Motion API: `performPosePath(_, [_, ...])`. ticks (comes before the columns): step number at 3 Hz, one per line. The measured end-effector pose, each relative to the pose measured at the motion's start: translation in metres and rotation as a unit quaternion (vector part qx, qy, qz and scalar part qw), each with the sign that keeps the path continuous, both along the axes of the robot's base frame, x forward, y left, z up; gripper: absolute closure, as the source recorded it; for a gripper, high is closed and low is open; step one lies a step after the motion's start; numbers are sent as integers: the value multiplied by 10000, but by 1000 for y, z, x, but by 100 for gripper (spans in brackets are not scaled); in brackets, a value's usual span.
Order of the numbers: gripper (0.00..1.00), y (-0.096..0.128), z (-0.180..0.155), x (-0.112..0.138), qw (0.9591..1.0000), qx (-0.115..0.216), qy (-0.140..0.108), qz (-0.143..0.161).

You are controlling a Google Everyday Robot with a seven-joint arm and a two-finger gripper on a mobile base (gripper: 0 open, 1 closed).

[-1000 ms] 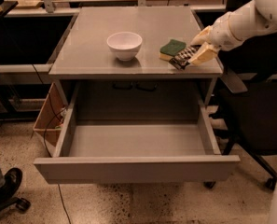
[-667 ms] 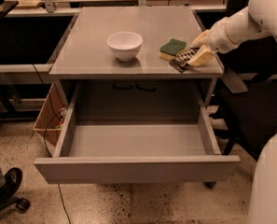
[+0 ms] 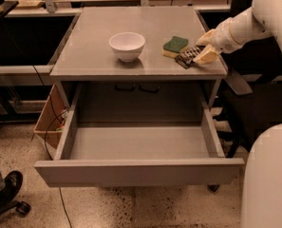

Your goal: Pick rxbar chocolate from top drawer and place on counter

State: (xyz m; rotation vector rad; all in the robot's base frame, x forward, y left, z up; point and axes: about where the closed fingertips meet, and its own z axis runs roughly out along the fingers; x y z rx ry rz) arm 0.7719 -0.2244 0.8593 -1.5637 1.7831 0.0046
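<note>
The rxbar chocolate (image 3: 187, 56), a dark flat bar with white lettering, lies at the right front of the counter (image 3: 93, 56), just right of a green-and-yellow sponge (image 3: 174, 46). My gripper (image 3: 202, 47) reaches in from the right, low over the counter, right at the bar's right end. The top drawer (image 3: 138, 171) is pulled wide open below the counter, and its grey floor is bare.
A white bowl (image 3: 126, 45) stands at the middle of the counter. A cardboard box (image 3: 48, 120) with cables sits left of the drawer. Black chair parts stand to the right. My white arm (image 3: 268, 179) fills the lower right corner.
My gripper has shifted slightly to the right along the counter's right side. More of my white arm shows at the lower right.
</note>
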Motion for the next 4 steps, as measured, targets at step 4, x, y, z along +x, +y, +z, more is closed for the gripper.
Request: performPosePath(4, [0,-31,79,-79,9963,843,152,-57])
